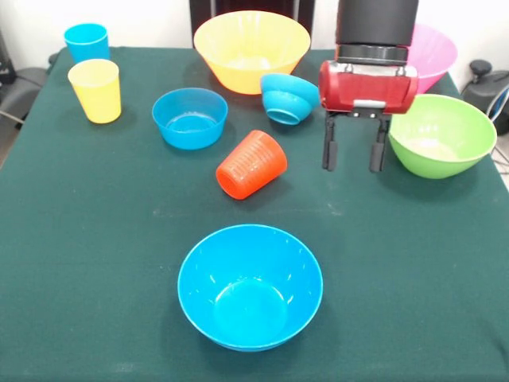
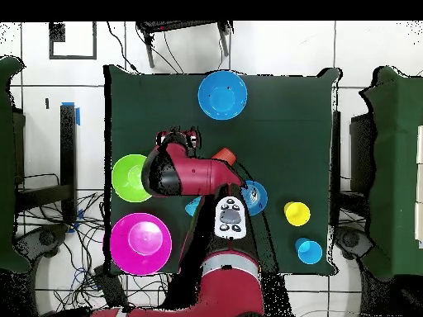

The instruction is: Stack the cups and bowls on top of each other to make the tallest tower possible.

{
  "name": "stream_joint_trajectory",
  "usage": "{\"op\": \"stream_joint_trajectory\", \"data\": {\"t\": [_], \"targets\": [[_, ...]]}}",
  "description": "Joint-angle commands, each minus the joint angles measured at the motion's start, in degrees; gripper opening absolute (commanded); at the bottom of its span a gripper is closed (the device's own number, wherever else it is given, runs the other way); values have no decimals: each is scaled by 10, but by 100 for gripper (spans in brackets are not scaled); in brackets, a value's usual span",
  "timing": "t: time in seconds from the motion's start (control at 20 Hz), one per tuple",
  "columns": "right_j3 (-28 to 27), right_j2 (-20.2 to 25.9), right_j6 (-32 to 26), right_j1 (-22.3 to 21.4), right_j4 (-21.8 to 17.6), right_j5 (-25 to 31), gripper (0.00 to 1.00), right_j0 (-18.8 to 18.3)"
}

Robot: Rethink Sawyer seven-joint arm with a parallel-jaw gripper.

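My gripper (image 1: 355,151) (image 2: 179,134) hangs open and empty well above the cloth, between the orange-red ribbed cup (image 1: 251,165) (image 2: 223,154), which lies on its side, and the green bowl (image 1: 441,134) (image 2: 130,177). The yellow cup (image 1: 96,90) (image 2: 297,213) and sky blue cup (image 1: 86,41) (image 2: 309,250) stand upright together. A medium blue bowl (image 1: 250,285) (image 2: 222,95) sits alone. A small blue bowl (image 1: 189,117), a tipped ridged blue bowl (image 1: 288,98), the yellow-orange bowl (image 1: 251,49) and the pink bowl (image 1: 429,54) (image 2: 140,242) each sit singly. No tower is in view.
A dark green cloth covers the table (image 1: 95,239) (image 2: 297,107). In the overhead view my arm (image 2: 206,177) hides the yellow-orange bowl and part of the small blue bowls. Black chairs and cables lie around the table.
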Motion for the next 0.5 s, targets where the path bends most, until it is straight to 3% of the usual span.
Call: {"op": "stream_joint_trajectory", "data": {"t": [0.05, 0.4, 0.5], "targets": [[-6, 70, 66, 31, -2, 59, 100, -10], [26, 70, 140, 91, 13, -69, 100, 2], [40, 96, 152, 105, 5, -83, 100, -23]]}}
